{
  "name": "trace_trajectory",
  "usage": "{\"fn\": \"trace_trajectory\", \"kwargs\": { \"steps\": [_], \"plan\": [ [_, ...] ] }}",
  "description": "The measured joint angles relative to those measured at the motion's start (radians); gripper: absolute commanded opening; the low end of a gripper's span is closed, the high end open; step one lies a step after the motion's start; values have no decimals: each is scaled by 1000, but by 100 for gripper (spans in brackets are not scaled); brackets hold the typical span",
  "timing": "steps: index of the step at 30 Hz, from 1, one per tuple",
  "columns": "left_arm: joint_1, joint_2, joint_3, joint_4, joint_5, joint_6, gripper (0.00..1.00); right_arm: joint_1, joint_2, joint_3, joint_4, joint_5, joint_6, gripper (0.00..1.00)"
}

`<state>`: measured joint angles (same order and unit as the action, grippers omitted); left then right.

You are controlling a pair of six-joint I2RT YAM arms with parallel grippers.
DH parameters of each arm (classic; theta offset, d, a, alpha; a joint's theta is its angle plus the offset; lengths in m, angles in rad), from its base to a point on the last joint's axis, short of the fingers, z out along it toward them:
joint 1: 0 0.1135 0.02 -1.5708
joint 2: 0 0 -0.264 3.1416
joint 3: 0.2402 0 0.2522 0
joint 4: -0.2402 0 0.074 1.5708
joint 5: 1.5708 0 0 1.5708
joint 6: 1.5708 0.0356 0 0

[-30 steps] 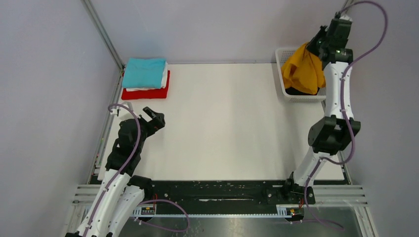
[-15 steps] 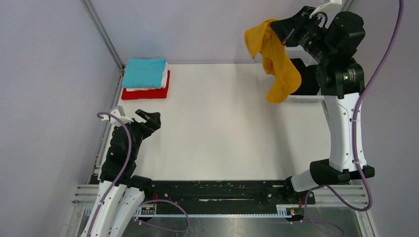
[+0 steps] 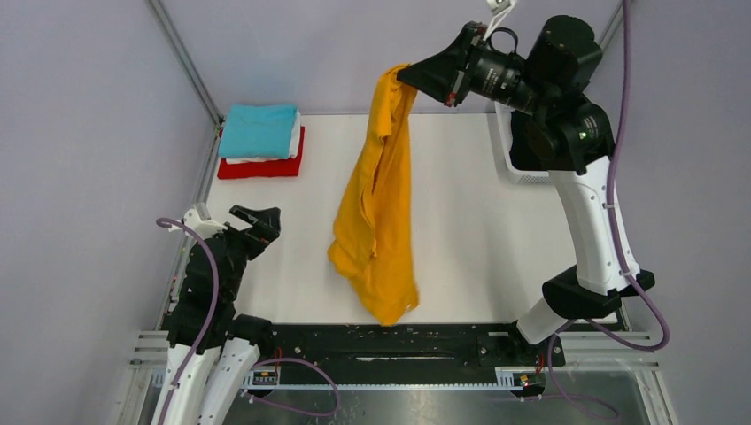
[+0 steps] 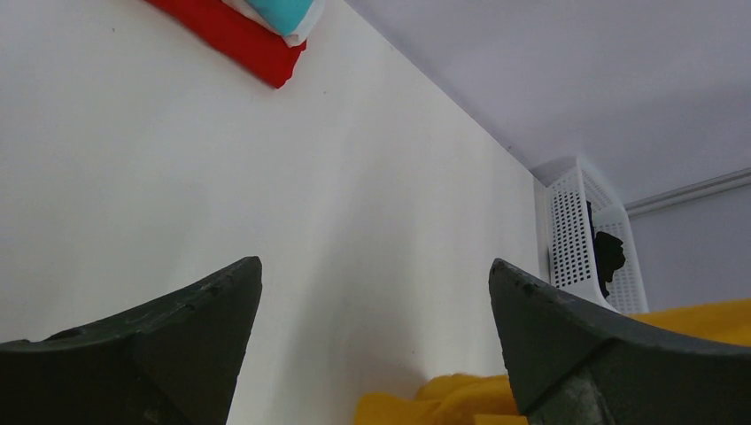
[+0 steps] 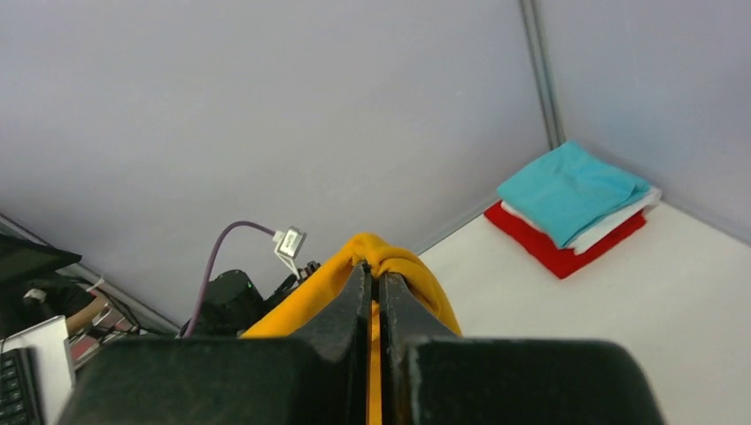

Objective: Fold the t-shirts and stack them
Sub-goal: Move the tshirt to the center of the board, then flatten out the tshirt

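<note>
An orange-yellow t-shirt point(image 3: 379, 212) hangs from my right gripper point(image 3: 406, 76), which is shut on its top edge high over the table's middle. Its lower end reaches down near the table's front edge. In the right wrist view the cloth point(image 5: 403, 266) bulges over the closed fingertips of the gripper point(image 5: 374, 270). A folded stack sits at the far left corner: a teal t-shirt point(image 3: 258, 130) on a white one point(image 3: 296, 135) on a red one point(image 3: 266, 167). My left gripper point(image 3: 263, 219) is open and empty, well above the table at its left side; its wrist view shows yellow cloth point(image 4: 443, 398) between its fingers point(image 4: 204, 310), further off.
A white mesh basket point(image 3: 514, 164) stands at the far right, mostly behind my right arm; the left wrist view shows something black point(image 4: 607, 252) inside the basket point(image 4: 571, 221). A metal corner post point(image 3: 186, 62) rises beside the stack. Grey walls close the table's back and sides.
My right arm swung left from the basket to over the middle, carrying the orange-yellow t-shirt, which has unfurled and hangs long. My left arm drew back slightly toward the near edge.
</note>
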<state>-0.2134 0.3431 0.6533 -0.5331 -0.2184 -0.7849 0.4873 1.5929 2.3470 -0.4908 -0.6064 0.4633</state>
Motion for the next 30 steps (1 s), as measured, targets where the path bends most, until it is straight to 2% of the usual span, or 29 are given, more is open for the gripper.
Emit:
{"fn": "trace_trajectory", "kwargs": {
  "steps": [3,6,8,11,13,15,19,20,21,24,26,30],
  "plan": [
    [0,-20,5,-24,-8,-11,99,16,14,-27,-18,-27,1,0],
    [0,-24,9,-46,-21,-17,99,16,-75,-237,-22,0,-36,0],
    [0,-23,9,-61,-24,-26,99,11,-183,-462,-9,51,-50,0],
    [0,-10,7,-62,-21,-40,99,-38,-409,-898,49,126,-39,0],
    [0,20,3,-54,-10,-47,99,-107,-547,-1156,65,172,-18,0],
    [0,74,-10,-36,14,-51,99,-244,-631,-1341,64,232,1,0],
    [0,237,-51,1,120,-45,99,-438,-620,-1538,25,435,15,28],
    [0,246,-54,5,130,-45,99,-460,-596,-1553,11,490,16,52],
    [0,289,-67,19,170,-36,99,-477,-558,-1559,-13,559,11,68],
    [-1,360,-112,56,255,-20,96,-482,-472,-1543,-56,678,-5,95],
    [-3,388,-162,82,307,-9,93,-482,-444,-1527,-71,721,-6,99],
    [-26,443,-248,113,372,2,84,-444,-473,-1516,-71,766,-5,98]
  ]
}}
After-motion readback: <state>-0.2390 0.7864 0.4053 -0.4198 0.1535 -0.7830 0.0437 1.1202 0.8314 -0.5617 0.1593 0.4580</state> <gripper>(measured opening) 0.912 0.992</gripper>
